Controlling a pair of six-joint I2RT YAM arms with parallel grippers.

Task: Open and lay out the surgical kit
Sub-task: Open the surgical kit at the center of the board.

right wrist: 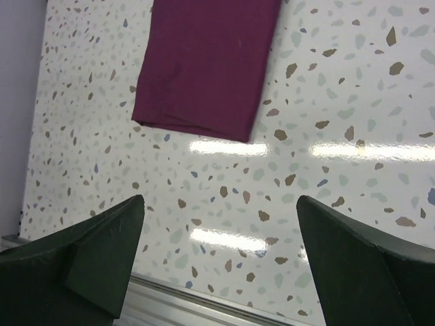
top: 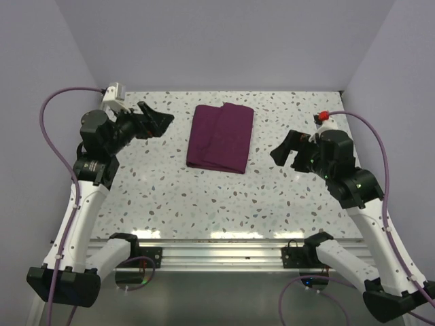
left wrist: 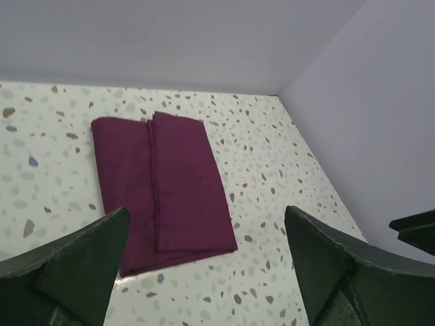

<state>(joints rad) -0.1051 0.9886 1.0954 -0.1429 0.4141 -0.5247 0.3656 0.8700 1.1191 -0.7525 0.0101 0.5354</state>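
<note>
Lying folded, cloth wrap [top: 221,138], between left pincer [top: 162,122], right pincer [top: 282,159]; touching neither

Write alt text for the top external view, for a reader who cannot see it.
A folded maroon cloth wrap lies unopened at the far middle of a speckled white table. The left gripper and the right gripper flank it, both open, empty and clear of it.
</note>
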